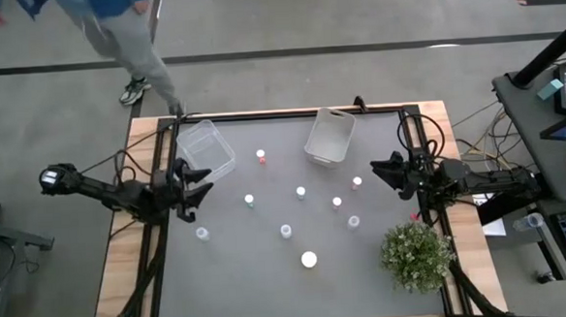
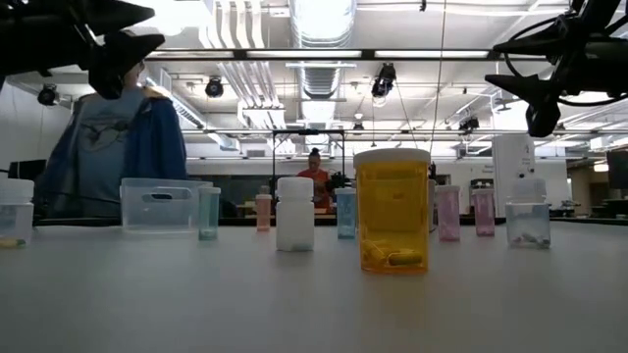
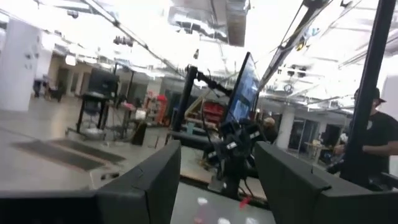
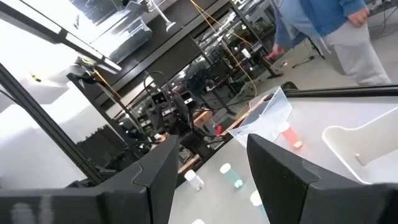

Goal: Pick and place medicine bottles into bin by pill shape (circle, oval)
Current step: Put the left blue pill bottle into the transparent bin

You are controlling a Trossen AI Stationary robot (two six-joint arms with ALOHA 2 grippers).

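Several small medicine bottles stand upright on the grey mat: a red one, white-capped ones, pink ones and a wider white one. In the low view an amber bottle stands nearest. My left gripper is open and empty at the mat's left side, raised above it. My right gripper is open and empty at the right side, also raised.
Two bins stand at the far side: a clear one at far left, a white one at far centre-right. A bushy green plant stands at the near right corner. A person walks beyond the far edge.
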